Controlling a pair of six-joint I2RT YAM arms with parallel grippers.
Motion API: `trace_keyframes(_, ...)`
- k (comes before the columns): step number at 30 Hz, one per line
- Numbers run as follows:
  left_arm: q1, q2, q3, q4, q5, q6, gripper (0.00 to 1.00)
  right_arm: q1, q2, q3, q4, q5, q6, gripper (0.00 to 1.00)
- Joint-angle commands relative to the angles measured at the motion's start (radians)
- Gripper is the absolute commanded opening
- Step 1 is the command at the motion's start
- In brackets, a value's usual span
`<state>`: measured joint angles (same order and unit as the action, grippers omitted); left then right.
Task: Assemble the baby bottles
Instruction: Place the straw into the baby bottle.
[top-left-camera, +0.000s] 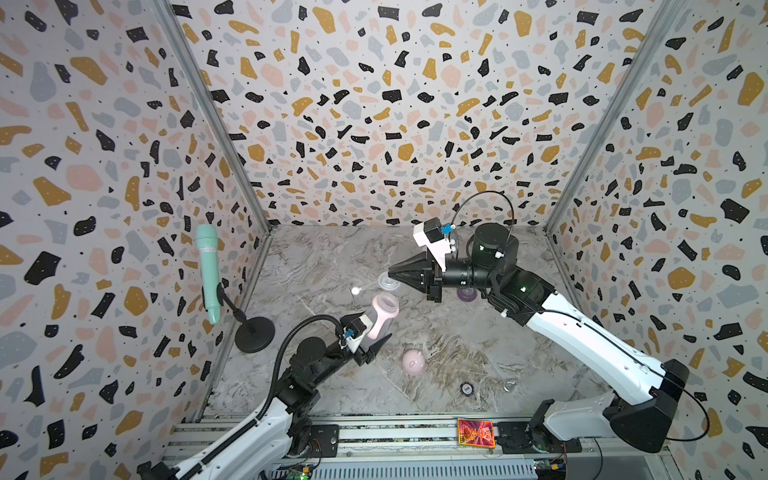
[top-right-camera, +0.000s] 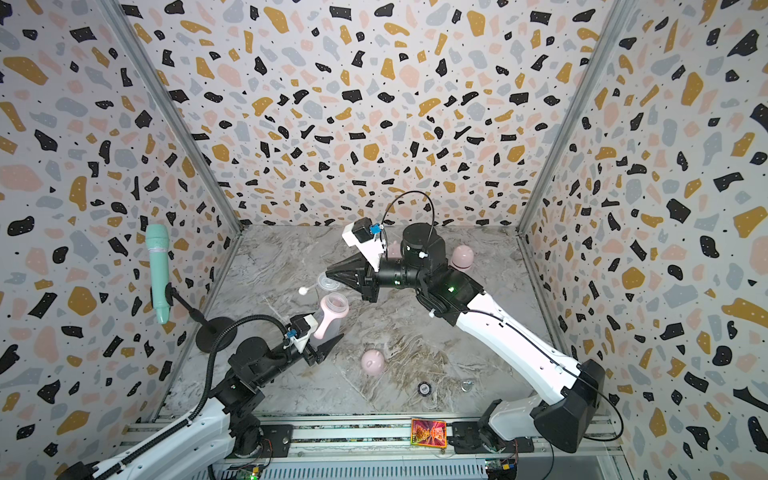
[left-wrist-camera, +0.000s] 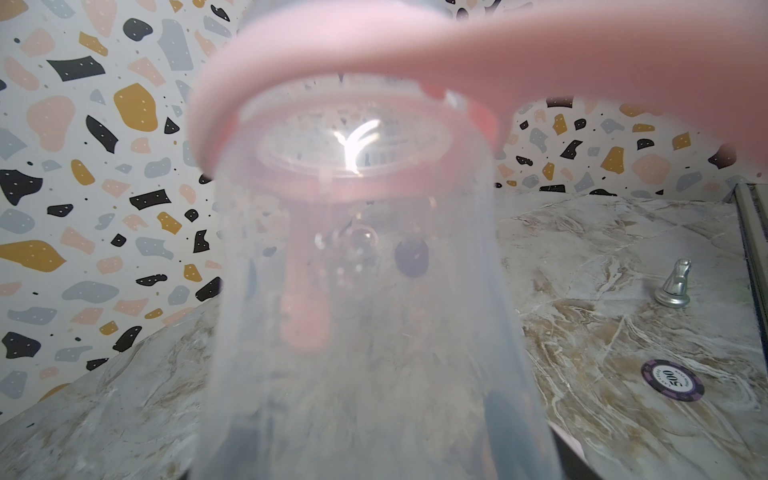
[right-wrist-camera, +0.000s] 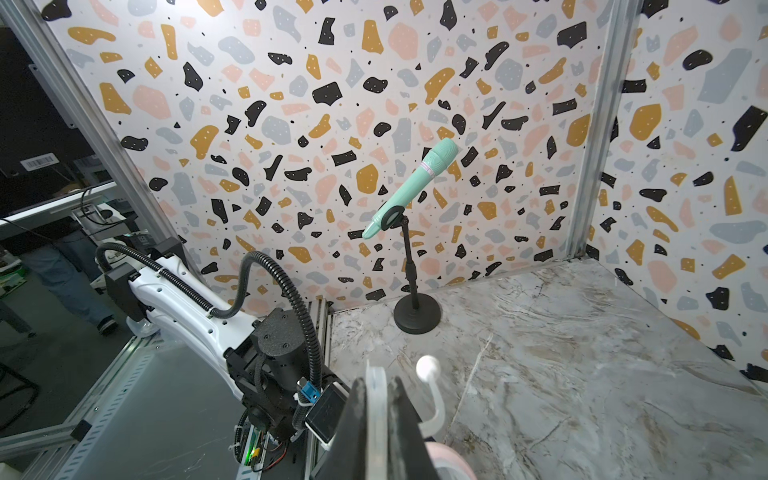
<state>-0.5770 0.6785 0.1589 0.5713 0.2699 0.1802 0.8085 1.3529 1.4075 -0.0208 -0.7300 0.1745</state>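
Up close to a clear bottle (left-wrist-camera: 365, 324), big and blurry. Pink ring (left-wrist-camera: 208, 124) round its far end, with a pink handle (left-wrist-camera: 602, 62) sticking out sideways. Off to one side of the bottle, on the marble table (left-wrist-camera: 582, 257), a round purple chip (left-wrist-camera: 672, 380) and a small shiny silver piece (left-wrist-camera: 673, 286), both apart from it. Behind the bottle, a spotty wall (left-wrist-camera: 104, 166).

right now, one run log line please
left gripper: shut on bottle, tilted | right gripper: shut on clear disc near bottle mouth | dome cap: loose on table
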Motion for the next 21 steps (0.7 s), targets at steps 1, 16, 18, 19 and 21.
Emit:
trace_keyframes(1,0.004,-0.019,0.021,0.090,-0.017,0.019,0.36,0.003,-0.031,-0.012,0.066,-0.004,0.031,0.00)
trace_keyframes(16,0.003,-0.029,0.007,0.087,-0.010,0.022,0.37,0.003,-0.060,0.020,0.083,-0.017,0.021,0.00)
trace_keyframes(18,0.003,-0.024,0.007,0.087,-0.011,0.024,0.37,0.003,-0.065,0.030,0.084,-0.026,0.022,0.00)
trace_keyframes(19,0.003,-0.022,0.007,0.087,-0.010,0.025,0.37,0.002,-0.066,0.032,0.088,-0.031,0.021,0.00)
trace_keyframes(21,0.003,-0.016,0.008,0.087,-0.009,0.027,0.37,0.003,-0.070,0.035,0.097,-0.039,0.020,0.00)
